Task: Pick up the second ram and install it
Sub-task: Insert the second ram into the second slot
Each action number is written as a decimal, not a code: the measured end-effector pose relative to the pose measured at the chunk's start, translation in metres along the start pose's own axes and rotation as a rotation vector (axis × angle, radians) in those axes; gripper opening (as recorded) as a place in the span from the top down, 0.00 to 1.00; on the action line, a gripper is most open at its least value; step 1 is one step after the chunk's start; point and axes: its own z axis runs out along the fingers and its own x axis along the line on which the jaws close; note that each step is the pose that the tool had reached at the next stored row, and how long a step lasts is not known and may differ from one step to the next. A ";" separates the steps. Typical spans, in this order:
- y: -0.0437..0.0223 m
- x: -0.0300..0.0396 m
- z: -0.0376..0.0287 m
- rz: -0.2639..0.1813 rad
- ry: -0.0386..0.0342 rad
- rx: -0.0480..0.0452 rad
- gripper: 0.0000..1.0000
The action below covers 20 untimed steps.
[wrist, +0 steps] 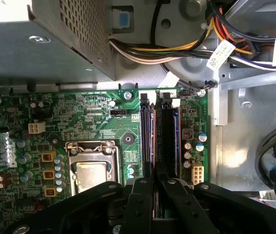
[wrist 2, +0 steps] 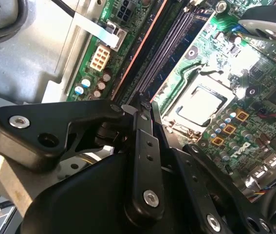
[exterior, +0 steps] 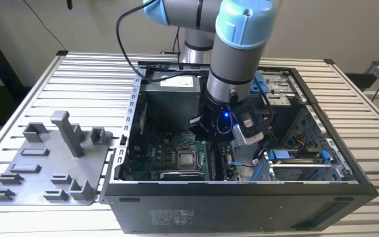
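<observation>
The second ram (wrist: 151, 141) stands on edge in a memory slot of the green motherboard (wrist: 94, 117), a dark-blue stick with a coppery top edge (wrist 2: 140, 48). My gripper (wrist: 155, 181) sits over its near end, its black fingers (wrist: 140, 204) pressed close together with the stick's edge between them. In the second wrist view the fingertips (wrist 2: 145, 103) meet just above the slots. In the exterior view the gripper (exterior: 219, 143) is lowered inside the open computer case (exterior: 242, 190), above the motherboard (exterior: 170, 153).
The processor socket (wrist: 91, 170) lies beside the slots. A power supply box (wrist: 55, 39) and a bundle of cables (wrist: 176, 48) crowd the far end. A drive cage (exterior: 301, 163) stands at the exterior view's right. A grey holder plate (exterior: 51, 163) rests on the slatted table.
</observation>
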 end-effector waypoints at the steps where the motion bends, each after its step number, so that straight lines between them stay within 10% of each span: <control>1: 0.0000 0.0000 0.0000 0.000 0.0000 0.0000 0.86; 20: 0.0002 -0.0020 -0.0001 -0.041 -0.0001 -0.0002 0.86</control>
